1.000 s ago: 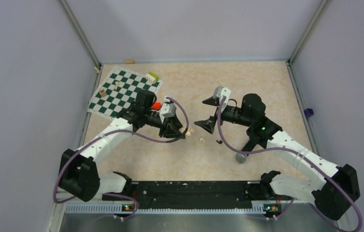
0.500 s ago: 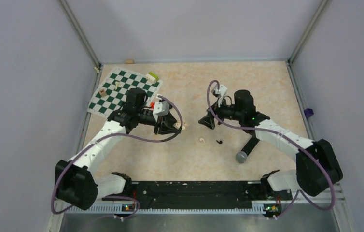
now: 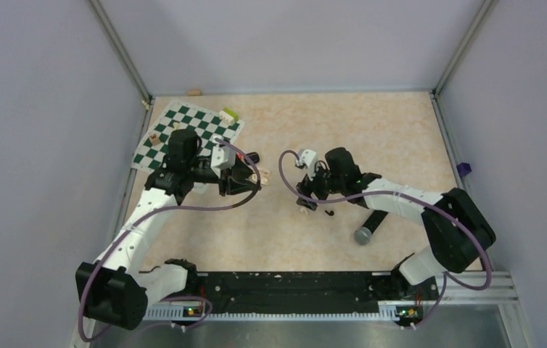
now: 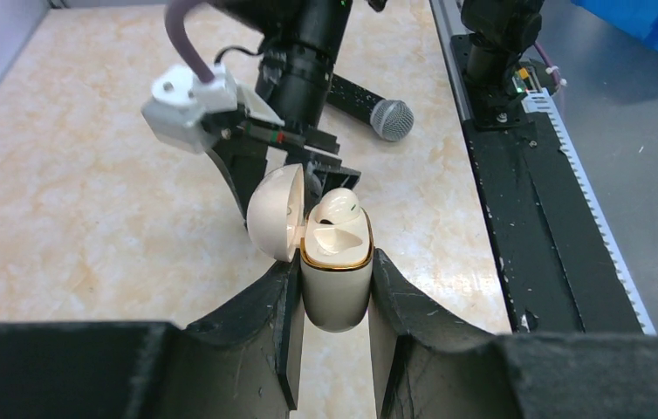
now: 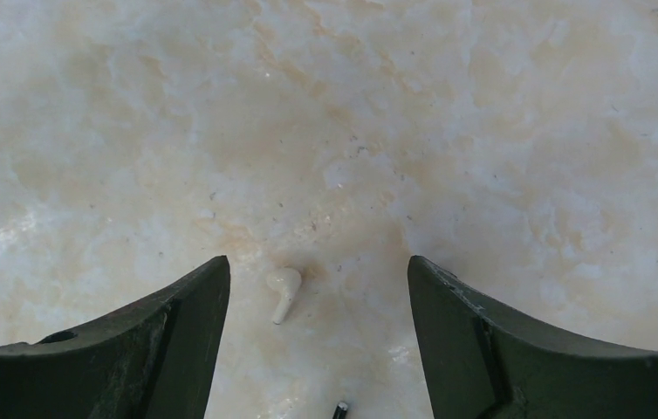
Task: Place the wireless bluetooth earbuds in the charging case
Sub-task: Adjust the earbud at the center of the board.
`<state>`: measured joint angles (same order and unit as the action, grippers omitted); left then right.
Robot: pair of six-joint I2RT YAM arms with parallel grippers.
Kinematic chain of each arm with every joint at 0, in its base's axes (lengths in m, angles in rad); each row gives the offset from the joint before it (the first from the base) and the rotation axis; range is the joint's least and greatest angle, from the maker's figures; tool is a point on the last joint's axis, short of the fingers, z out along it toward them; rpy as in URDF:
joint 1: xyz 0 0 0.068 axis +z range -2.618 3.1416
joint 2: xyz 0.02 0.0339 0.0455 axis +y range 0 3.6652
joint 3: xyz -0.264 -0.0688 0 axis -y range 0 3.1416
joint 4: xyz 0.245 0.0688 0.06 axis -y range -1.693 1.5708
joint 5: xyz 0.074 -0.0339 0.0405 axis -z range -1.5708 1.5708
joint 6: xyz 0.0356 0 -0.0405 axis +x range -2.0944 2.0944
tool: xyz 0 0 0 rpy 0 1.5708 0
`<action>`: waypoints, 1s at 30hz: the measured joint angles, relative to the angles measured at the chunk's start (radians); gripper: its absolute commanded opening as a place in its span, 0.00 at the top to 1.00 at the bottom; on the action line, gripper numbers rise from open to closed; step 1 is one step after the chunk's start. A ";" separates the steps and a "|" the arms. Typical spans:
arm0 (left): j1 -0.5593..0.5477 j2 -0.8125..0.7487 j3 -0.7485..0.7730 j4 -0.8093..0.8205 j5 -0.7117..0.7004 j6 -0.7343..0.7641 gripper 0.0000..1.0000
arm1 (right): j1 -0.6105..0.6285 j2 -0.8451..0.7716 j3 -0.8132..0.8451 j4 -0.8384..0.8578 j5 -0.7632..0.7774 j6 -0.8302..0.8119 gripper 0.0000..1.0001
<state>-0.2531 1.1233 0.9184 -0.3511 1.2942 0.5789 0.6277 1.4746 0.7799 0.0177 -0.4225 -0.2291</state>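
Observation:
The charging case (image 4: 336, 292) is cream-white with a gold rim, not black. It stands upright in my left gripper (image 4: 334, 260), which is shut on its body. Its lid (image 4: 271, 214) is swung open to the left, and one cream-white earbud (image 4: 339, 208) sits inside. A second cream-white earbud (image 5: 284, 291) with a short stem lies on the table. My right gripper (image 5: 318, 281) hangs open just above it, the earbud nearer its left finger (image 5: 195, 314) and touching neither. In the top view the right gripper (image 3: 307, 197) points down at mid-table, right of the left gripper (image 3: 247, 178).
A black microphone (image 3: 369, 225) with a grey head lies to the right of my right gripper. A tiny black piece (image 3: 328, 213) lies beside the loose earbud. A green-and-white chessboard (image 3: 183, 134) with small pieces lies at the back left.
My right arm moved down over the loose earbud, its jaws narrowing somewhat. My left arm drew back to the left with the case in its grip.

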 measured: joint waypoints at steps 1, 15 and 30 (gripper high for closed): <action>0.008 -0.010 0.000 0.006 0.006 -0.004 1.00 | 0.001 0.010 0.003 -0.005 0.010 -0.009 0.26; 0.052 -0.053 0.000 0.037 0.051 -0.032 1.00 | 0.103 0.138 0.124 -0.232 0.126 -0.233 0.16; 0.054 -0.045 0.000 0.036 0.055 -0.036 1.00 | 0.103 0.169 0.126 -0.261 0.282 -0.346 0.12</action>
<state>-0.1993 1.0782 0.9180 -0.3149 1.3495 0.5430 0.7303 1.6432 0.9054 -0.2432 -0.1406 -0.5755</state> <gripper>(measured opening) 0.337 0.869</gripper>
